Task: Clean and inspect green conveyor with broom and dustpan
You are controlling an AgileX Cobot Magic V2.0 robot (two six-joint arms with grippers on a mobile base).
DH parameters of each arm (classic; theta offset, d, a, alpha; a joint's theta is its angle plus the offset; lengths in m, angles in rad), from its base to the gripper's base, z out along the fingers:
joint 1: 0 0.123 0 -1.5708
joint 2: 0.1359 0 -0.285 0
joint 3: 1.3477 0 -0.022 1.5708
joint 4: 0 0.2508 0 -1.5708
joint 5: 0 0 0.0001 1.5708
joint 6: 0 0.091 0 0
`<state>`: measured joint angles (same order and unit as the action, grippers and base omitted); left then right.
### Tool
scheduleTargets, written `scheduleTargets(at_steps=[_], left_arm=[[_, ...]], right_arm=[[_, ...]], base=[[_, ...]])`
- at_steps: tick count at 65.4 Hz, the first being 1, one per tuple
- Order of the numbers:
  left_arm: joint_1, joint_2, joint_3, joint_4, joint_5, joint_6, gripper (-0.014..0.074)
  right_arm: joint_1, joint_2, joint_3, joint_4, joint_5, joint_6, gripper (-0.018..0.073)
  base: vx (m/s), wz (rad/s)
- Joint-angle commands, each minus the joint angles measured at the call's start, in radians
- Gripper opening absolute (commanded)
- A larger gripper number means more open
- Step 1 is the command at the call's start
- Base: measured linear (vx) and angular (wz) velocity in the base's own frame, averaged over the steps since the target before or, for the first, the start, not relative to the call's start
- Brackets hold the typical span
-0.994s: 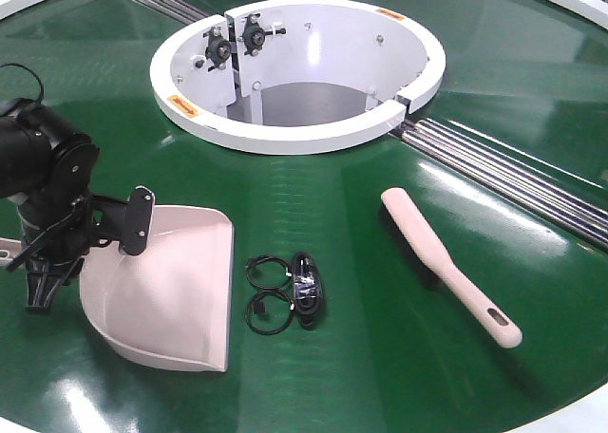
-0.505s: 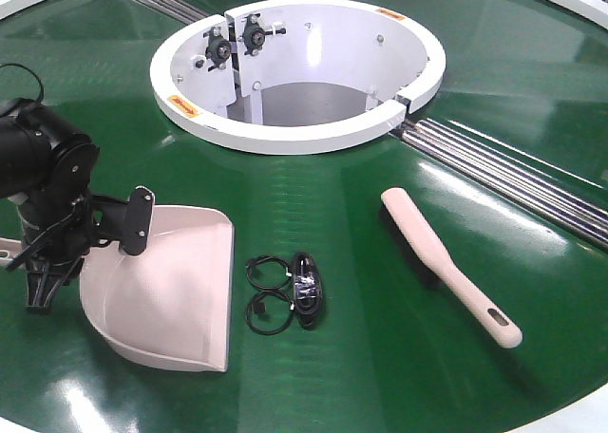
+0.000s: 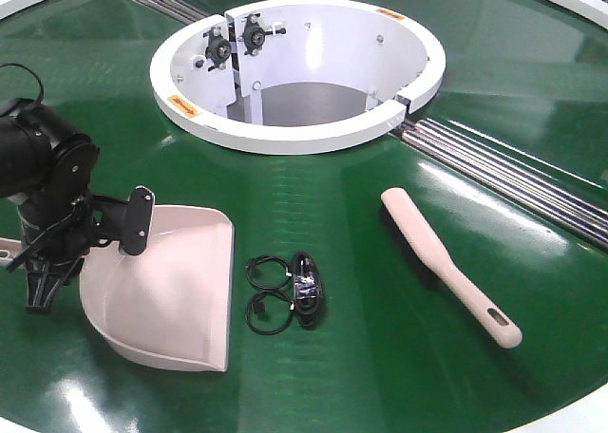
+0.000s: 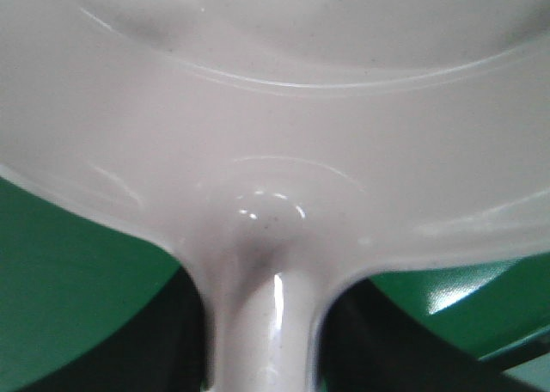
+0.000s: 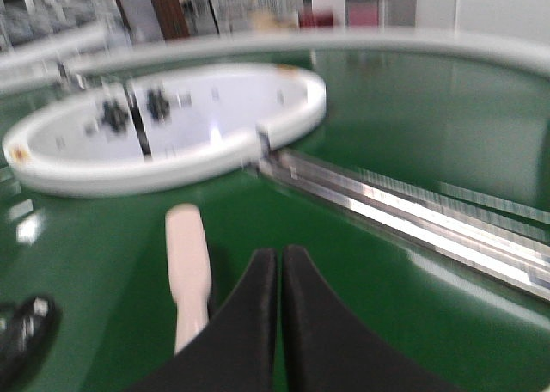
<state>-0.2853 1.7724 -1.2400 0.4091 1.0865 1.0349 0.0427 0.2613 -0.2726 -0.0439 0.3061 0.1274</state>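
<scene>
One glossy green conveyor (image 3: 380, 357) (lamps mirror in it) surrounds the white ring housing (image 3: 285, 134). Before the housing lie the dustpan (image 3: 171, 291), its handle pinched by the left gripper (image 3: 40, 286), and the broom (image 3: 437, 257). To the right of the broom hangs the right gripper (image 5: 280, 272), its fingers pressed together. The room beyond is blurred.

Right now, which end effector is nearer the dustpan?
Left. The left end effector grips the dustpan by its handle. The right end effector is shut beside the broom, across the belt from the dustpan.
</scene>
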Motion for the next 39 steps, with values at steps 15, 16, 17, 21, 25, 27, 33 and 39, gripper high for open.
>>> scheduleTargets(at_steps=[15,16,17,21,25,27,33,39], left_arm=[[-0.007,-0.043,-0.026,0.012,-0.020,-0.012,-0.0006],[-0.007,-0.043,-0.026,0.012,-0.020,-0.012,-0.0006],[-0.007,-0.043,-0.026,0.012,-0.020,-0.012,-0.0006],[-0.007,-0.043,-0.026,0.012,-0.020,-0.012,-0.0006],[-0.007,-0.043,-0.026,0.012,-0.020,-0.012,-0.0006],[-0.007,-0.043,-0.026,0.012,-0.020,-0.012,-0.0006],[-0.007,-0.043,-0.026,0.012,-0.020,-0.012,-0.0006],[-0.007,-0.043,-0.026,0.012,-0.020,-0.012,-0.0006]], right_arm=[[-0.001,0.281,-0.173,0.023,0.074,0.001,-0.0009],[-0.001,0.287,-0.173,0.019,0.074,-0.005,-0.0009],[-0.001,0.292,-0.173,0.015,0.075,-0.013,-0.0009],[-0.001,0.313,-0.178,-0.003,0.093,-0.056,-0.0006],[-0.001,0.333,-0.197,-0.001,0.145,-0.085,0.0002],[-0.001,0.345,-0.213,0.000,0.169,-0.086,0.0012],[0.020,0.390,-0.281,0.007,0.280,-0.088,0.0071],[0.073,0.444,-0.347,0.006,0.362,-0.118,0.0160]], base=[[0.00,0.00],[0.00,0.00],[0.00,0.00],[0.00,0.00],[0.00,0.00],[0.00,0.00],[0.00,0.00],[0.00,0.00]])
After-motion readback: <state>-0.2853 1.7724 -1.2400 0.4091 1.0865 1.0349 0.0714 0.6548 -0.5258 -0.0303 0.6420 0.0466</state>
